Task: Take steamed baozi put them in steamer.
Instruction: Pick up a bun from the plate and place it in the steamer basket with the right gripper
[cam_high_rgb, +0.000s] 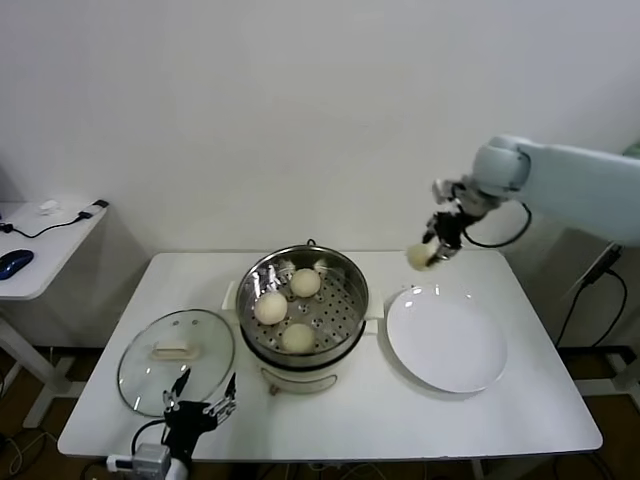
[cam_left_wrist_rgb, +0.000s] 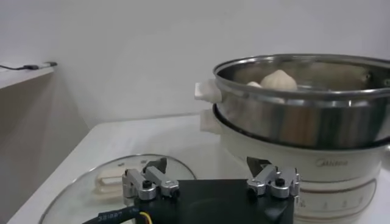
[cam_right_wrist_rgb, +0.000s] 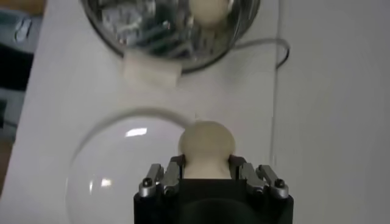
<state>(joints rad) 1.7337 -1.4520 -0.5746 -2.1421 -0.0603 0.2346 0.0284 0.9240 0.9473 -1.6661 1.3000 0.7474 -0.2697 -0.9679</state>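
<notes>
Three pale baozi (cam_high_rgb: 271, 307) lie on the perforated tray of the shiny steamer (cam_high_rgb: 345, 272) at the table's middle. My right gripper (cam_high_rgb: 433, 253) hangs in the air above the far edge of the white plate (cam_high_rgb: 446, 340), shut on a fourth baozi (cam_high_rgb: 418, 257). In the right wrist view that baozi (cam_right_wrist_rgb: 206, 146) bulges out between the fingers (cam_right_wrist_rgb: 173, 169), with the steamer (cam_right_wrist_rgb: 146, 36) farther off. My left gripper (cam_high_rgb: 203, 393) rests open and idle at the table's front left; the left wrist view shows its fingers (cam_left_wrist_rgb: 153, 172) wide apart, nothing between them, and the steamer (cam_left_wrist_rgb: 304, 115) to one side.
A round glass lid (cam_high_rgb: 176, 358) with a white handle lies flat left of the steamer, just behind my left gripper. A side desk (cam_high_rgb: 40, 250) with a blue mouse and cables stands at far left. The wall is close behind the table.
</notes>
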